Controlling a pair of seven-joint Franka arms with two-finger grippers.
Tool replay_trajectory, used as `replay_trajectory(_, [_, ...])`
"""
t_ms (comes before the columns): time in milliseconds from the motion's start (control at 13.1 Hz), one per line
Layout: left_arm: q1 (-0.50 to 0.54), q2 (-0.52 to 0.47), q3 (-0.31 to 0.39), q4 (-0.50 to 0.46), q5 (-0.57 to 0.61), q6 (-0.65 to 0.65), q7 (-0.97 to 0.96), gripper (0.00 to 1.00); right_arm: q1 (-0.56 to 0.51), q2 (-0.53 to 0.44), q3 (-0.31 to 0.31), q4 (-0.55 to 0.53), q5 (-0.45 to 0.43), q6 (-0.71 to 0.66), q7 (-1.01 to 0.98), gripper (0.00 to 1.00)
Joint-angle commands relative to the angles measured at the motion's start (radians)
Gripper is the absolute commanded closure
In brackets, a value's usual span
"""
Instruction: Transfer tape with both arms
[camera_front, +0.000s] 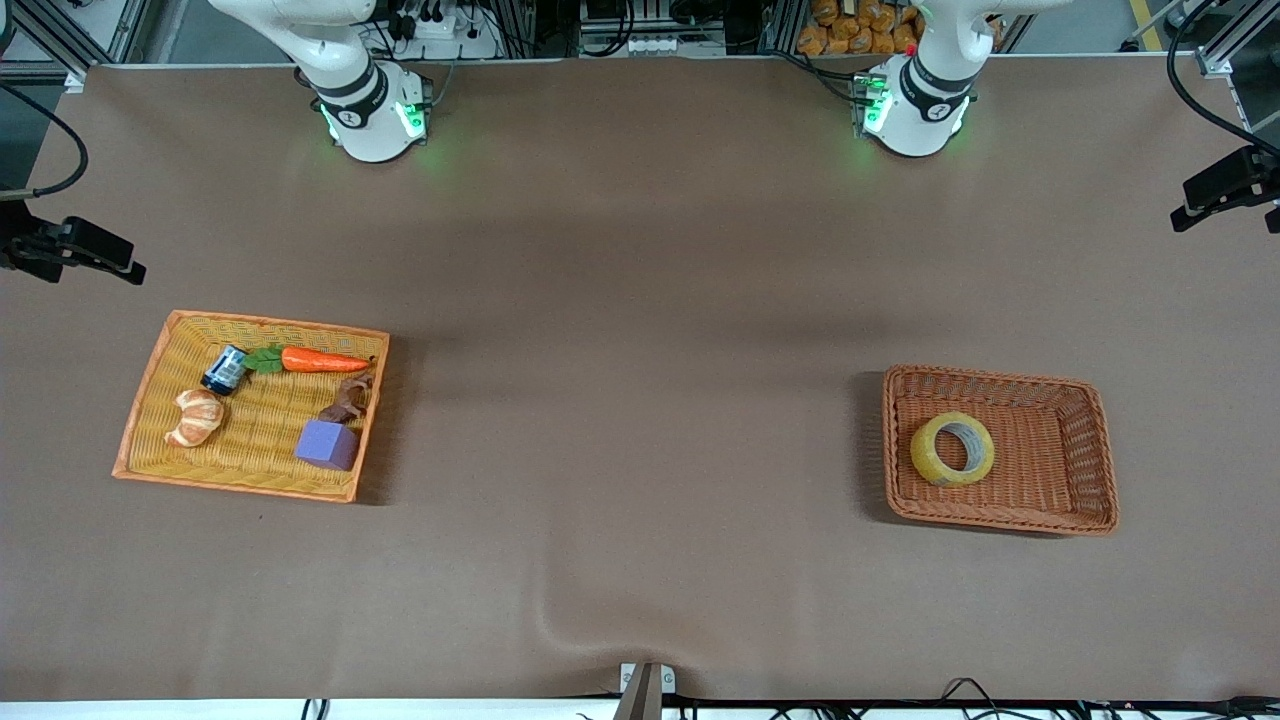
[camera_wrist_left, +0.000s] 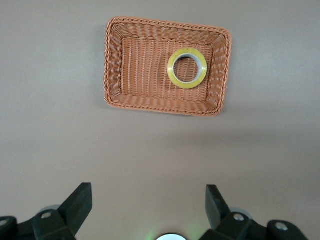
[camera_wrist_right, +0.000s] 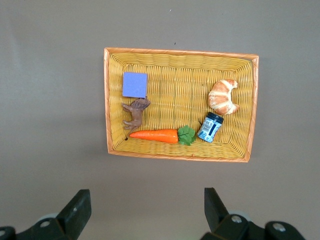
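Your tape (camera_front: 952, 449) lies flat in the brown basket (camera_front: 1000, 382) at the left arm's end of the worktop (camera_front: 640, 300), resting near the wall that faces the right arm's end. Left end effector (camera_wrist_left: 145, 202) hangs high over bare worktop near that basket, fingers spread wide, nothing held. Right end effector (camera_wrist_right: 145, 202) likewise open and empty, high above the yellow basket (camera_wrist_right: 180, 54) with the purple cube (camera_wrist_right: 135, 84), carrot (camera_wrist_right: 154, 135) and croissant (camera_wrist_right: 223, 97). Risks: a finger catching the basket wall and dragging the basket; the smooth ring slipping at the handover.
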Motion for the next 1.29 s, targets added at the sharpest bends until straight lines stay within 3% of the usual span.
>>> replay_trajectory(0, [-0.013, -0.022, 0.012, -0.02, -0.018, -0.016, -0.015, 0.0, 0.006, -0.024, 0.0, -0.024, -0.005, 0.005, 0.018, 0.0])
replay_trajectory(381, [-0.045, -0.014, 0.003, -0.015, -0.018, -0.013, -0.142, 0.0, 0.006, -0.024, 0.0, -0.025, -0.003, 0.002, 0.018, 0.0])
replay_trajectory(1218, [-0.08, -0.012, -0.037, 0.006, -0.005, -0.027, -0.23, 0.0, 0.012, -0.023, 0.0, -0.03, -0.003, 0.008, 0.018, 0.0])
